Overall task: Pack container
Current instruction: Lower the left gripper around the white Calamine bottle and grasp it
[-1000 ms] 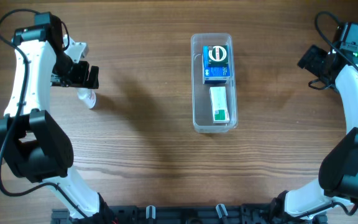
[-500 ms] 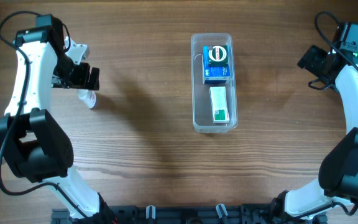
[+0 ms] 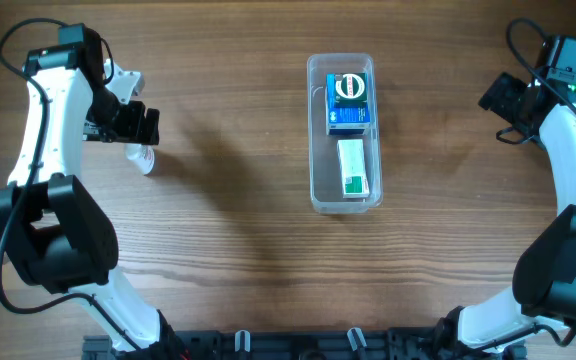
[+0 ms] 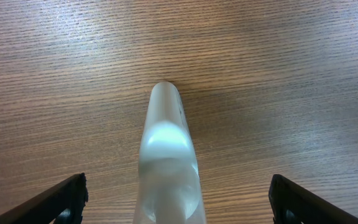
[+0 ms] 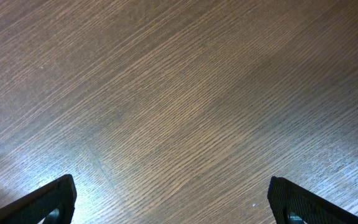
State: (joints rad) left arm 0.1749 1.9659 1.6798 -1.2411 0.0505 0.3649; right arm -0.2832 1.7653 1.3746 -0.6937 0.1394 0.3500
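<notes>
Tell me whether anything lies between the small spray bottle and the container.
Nothing visible does. Only bare table lies between the spray bottle and the container. The left gripper straddles the bottle, fingers open.

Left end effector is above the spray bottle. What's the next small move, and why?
Probably lower the left end effector and close on the spray bottle. Its fingers stand wide open with the bottle centred between them, ungripped, on the table, while the container already holds two boxes.
</notes>
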